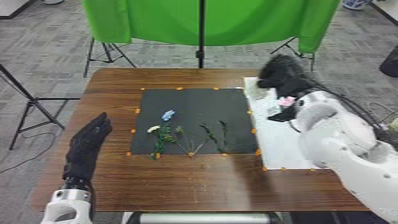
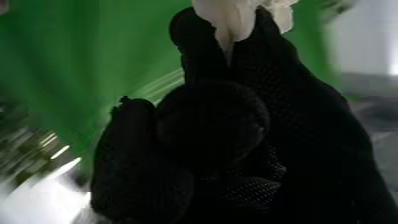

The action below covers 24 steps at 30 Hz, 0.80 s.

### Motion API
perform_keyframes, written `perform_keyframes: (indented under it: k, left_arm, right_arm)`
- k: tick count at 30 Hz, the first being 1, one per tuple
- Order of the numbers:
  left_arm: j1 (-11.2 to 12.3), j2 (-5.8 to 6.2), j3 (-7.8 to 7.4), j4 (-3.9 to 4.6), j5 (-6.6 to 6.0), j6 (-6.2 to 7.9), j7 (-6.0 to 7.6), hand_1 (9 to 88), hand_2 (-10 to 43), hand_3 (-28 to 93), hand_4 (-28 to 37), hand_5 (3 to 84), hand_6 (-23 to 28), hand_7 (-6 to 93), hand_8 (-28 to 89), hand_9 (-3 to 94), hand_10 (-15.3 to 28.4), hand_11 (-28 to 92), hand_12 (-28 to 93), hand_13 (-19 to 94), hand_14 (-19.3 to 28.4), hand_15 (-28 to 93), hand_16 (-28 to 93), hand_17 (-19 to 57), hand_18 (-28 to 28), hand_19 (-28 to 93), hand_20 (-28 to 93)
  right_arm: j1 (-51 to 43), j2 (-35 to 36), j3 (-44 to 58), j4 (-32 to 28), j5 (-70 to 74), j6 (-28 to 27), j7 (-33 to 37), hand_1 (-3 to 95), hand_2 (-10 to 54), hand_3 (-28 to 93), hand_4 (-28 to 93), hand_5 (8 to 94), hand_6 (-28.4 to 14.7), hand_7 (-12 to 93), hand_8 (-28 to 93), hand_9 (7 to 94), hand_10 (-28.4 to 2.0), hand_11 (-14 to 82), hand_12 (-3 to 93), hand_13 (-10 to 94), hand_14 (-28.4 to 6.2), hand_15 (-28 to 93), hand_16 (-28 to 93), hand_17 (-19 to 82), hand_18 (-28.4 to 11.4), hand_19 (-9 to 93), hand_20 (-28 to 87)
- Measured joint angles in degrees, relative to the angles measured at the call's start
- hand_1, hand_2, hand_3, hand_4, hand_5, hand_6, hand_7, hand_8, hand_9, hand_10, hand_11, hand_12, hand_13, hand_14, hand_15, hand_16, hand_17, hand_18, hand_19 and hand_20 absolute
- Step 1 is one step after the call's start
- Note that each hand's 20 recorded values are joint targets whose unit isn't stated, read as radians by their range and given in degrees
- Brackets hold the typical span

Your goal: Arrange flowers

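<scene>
In the head view my right hand is at the far right of the table, over the white board. My right hand in the right wrist view pinches a pale flower between its fingertips. Pink petals show beside the right wrist. On the black mat lie a blue flower, a small white flower and several green stems. Left of the mat, my left hand has its fingers straight.
The brown table carries orange markers round the mat and along the white board. Beyond its far edge stand a green cloth and black tripod legs. The right arm covers part of the board and the table's right edge.
</scene>
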Motion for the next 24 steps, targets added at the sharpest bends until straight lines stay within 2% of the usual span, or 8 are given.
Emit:
perform_keyframes:
  k: [6,13,24]
  left_arm:
    - [-0.1,0.06,0.12,0.01,-0.33,0.00,-0.06,27.4,-4.5,64,-20.8,38.5,4.6,6.7,-5,35.4,11.0,8,12,26,15.0,7,5,-0.8,12.4,2,17]
    - [-0.1,0.14,0.26,0.04,-0.58,0.00,-0.23,27.1,-4.3,65,-21.4,38.7,4.8,6.4,-5,35.4,11.1,8,12,26,15.0,7,5,-0.8,12.4,2,17]
    - [-1.1,0.55,0.72,0.24,-0.60,-0.36,-1.17,26.9,-4.1,65,-21.5,38.7,4.6,6.4,-5,35.4,11.1,8,13,26,14.9,7,5,-0.9,12.5,2,17]
  right_arm:
    - [11.5,-4.5,-13.4,3.3,1.4,-5.7,-4.2,64.2,-9.5,51,-14,81.7,-2.3,17,15,92.6,-10.4,23.4,31.2,94,-1.6,56,29,71,-6.7,93,43]
    - [20.9,-9.4,-27.4,7.5,2.3,-6.9,-5.8,63.5,-9.5,52,-15,81.5,-2.0,17,15,92.5,-10.1,23.8,31.1,94,-1.4,56,29,71,-6.8,93,44]
    - [25.0,-17.7,-33.6,13.9,2.3,-9.5,-7.0,62.6,-9.5,53,-15,81.1,-1.7,18,14,92.2,-9.8,24.0,30.9,94,-1.2,56,29,71,-7.1,93,45]
